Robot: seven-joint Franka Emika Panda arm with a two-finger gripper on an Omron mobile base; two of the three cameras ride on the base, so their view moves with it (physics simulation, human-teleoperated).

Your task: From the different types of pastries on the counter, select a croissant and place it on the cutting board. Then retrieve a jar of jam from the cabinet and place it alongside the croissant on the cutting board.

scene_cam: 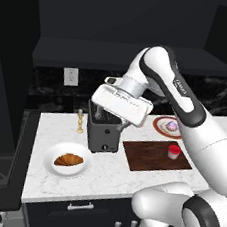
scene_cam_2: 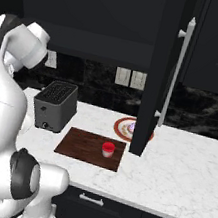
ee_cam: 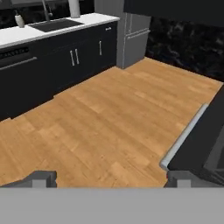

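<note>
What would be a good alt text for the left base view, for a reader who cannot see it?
The jar of jam stands on the cutting board, while the croissant lies on a white plate left of the toaster. The arm's gripper hangs above the toaster.

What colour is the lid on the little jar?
Red; the small squat jar on the dark wooden board shows best in the right base view.

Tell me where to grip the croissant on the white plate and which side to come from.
Come straight down from above. The croissant lies flat on the white plate, long axis roughly left to right, so close the gripper across its thick middle, front to back. The toaster stands close behind the plate, so a side approach is probably cramped.
</note>
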